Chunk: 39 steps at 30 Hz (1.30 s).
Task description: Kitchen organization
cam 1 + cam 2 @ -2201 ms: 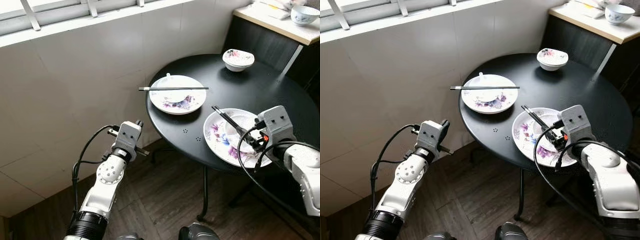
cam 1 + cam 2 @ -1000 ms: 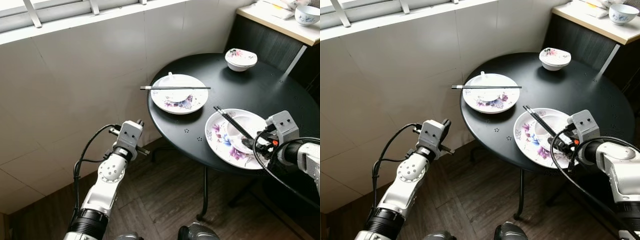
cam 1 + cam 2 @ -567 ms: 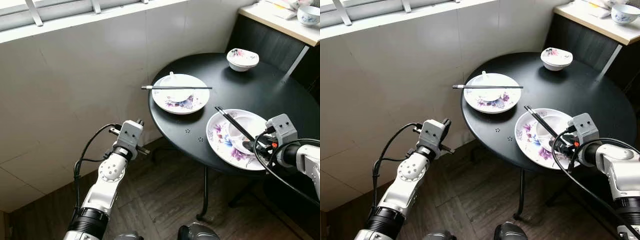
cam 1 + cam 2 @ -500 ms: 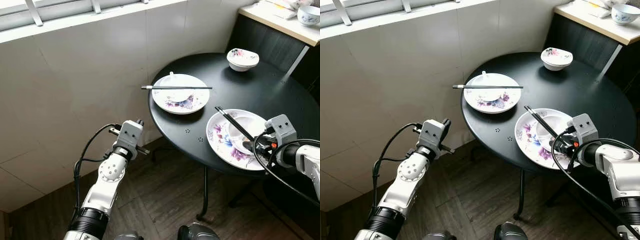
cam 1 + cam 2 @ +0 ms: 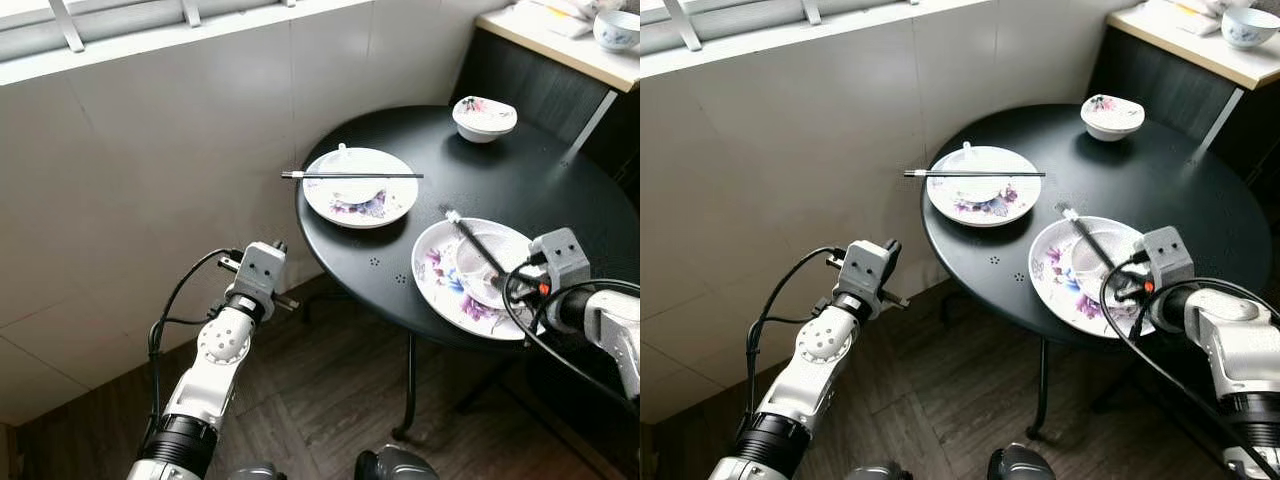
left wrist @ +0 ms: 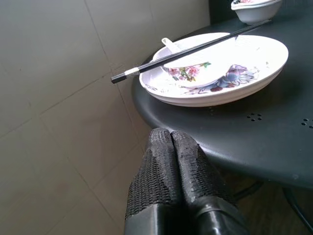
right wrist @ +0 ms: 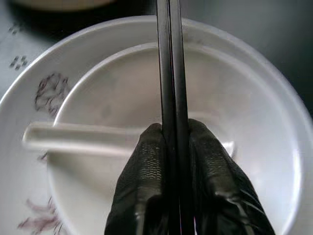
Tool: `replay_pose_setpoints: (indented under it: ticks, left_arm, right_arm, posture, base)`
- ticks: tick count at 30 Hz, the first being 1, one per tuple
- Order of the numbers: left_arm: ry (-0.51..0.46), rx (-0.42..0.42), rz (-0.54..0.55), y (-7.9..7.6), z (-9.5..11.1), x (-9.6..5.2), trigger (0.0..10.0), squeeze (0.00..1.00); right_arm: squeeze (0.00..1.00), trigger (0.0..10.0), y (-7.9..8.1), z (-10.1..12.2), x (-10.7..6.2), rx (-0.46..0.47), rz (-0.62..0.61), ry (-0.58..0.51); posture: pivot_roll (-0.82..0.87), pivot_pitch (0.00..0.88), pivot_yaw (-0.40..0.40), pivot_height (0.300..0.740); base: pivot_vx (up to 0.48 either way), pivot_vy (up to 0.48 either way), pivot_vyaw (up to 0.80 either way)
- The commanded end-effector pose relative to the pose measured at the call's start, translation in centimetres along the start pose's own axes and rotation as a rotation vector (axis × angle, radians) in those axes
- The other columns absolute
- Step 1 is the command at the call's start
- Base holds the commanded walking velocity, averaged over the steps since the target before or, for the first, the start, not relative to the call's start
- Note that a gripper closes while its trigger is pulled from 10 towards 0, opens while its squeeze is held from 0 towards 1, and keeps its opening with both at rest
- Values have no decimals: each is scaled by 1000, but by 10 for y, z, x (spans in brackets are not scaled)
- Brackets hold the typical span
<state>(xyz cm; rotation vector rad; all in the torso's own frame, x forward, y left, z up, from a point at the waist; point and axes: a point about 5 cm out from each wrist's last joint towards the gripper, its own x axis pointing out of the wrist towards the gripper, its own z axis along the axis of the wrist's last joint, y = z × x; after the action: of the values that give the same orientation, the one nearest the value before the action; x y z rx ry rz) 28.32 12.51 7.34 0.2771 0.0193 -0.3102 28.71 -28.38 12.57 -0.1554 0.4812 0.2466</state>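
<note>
My right gripper is shut on a pair of black chopsticks, held over the near flowered plate on the round black table. In the right wrist view the chopsticks run out between the fingers, above a small white bowl holding a white spoon. A second plate farther left carries another pair of chopsticks laid across a small bowl. My left gripper is shut on nothing, just off the table's left edge and a little higher than it.
A small flowered bowl sits at the table's far side. A light counter with another bowl stands behind, at the right. A tiled wall runs along the left. Below the table is wooden floor.
The right gripper has drawn back toward the near plate's right rim with the chopsticks, and their far end has swung slightly to the right. The left arm has not moved.
</note>
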Motion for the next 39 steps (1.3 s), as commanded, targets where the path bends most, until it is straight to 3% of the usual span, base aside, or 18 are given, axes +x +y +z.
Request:
replay_pose_setpoints:
  ticks: [1,3,7,14,29,39]
  left_arm:
    - [-10,12,2,2,2,2,10000,0]
    - [-9,16,4,3,2,2,10000,0]
    - [-9,18,4,4,2,2,10000,0]
    - [-13,30,10,10,3,2,10000,0]
    - [-29,8,57,27,6,-10,10000,0]
    - [-26,-2,64,25,5,-10,10000,0]
  right_arm:
    - [0,0,-8,17,-2,-51,-107,-100]
    - [0,0,-6,36,-5,-124,-196,-218]
    - [0,0,5,53,-7,-162,-214,-328]
    - [0,0,50,64,-5,-208,-120,-477]
    - [0,0,120,53,1,-259,-14,-584]
    - [0,0,136,49,0,-301,7,-596]
  posture:
    - [85,0,-15,740]
    - [86,0,-13,740]
    - [88,0,-8,740]
    - [99,0,0,740]
    - [117,0,-3,740]
    - [110,0,-10,740]
  base:
    - [0,0,0]
    - [0,0,0]
    - [0,0,0]
    - [0,0,292]
    - [0,0,800]
    - [0,0,800]
